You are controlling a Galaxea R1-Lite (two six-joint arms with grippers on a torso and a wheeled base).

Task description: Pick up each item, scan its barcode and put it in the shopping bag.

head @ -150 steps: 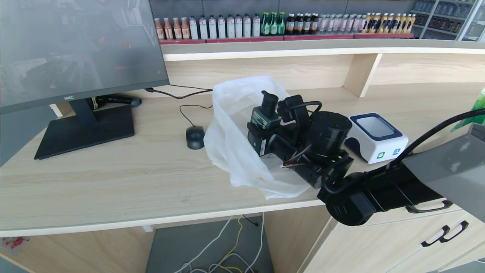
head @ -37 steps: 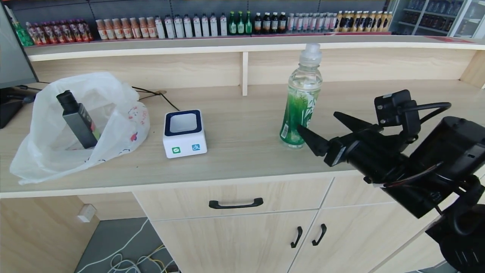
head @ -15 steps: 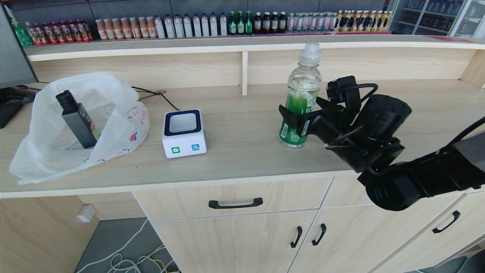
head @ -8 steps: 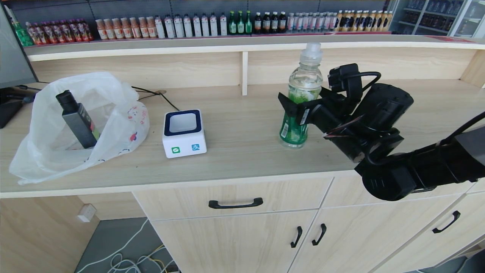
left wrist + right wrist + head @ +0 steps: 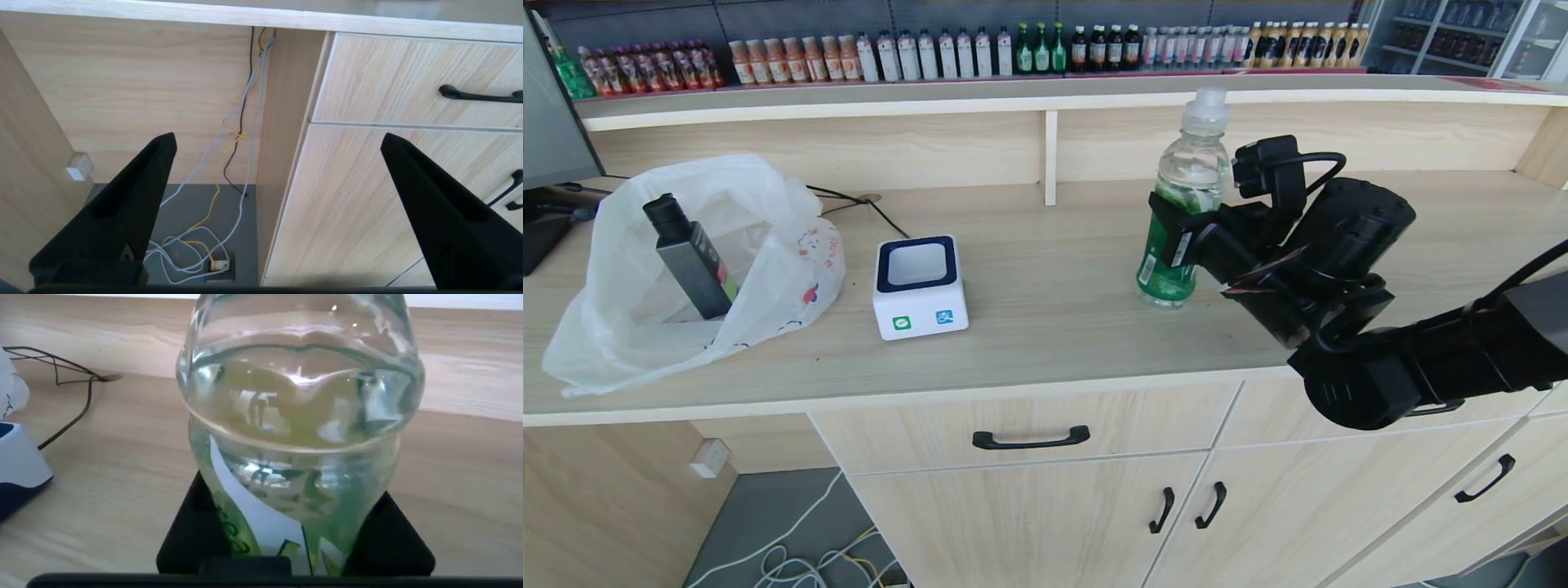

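Bottle [image 5: 1192, 171], clear with green label, tilts clamped in your right gripper [image 5: 1176, 230], middle hidden by its fingers; left gripper [image 5: 278, 140] gapes empty.

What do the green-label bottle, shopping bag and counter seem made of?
Bottle: clear glossy plastic, probably; liquid shows through. Shopping bag: thin, translucent white plastic film, slumped in soft creases. Counter: matte pale wood grain; laminate or solid wood unclear.

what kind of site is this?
Looks like a shop checkout, probably a convenience store: rows of bottled drinks behind the wooden counter, a scanner box on it, a plastic shopping bag alongside. The right end effector grips a drink bottle.
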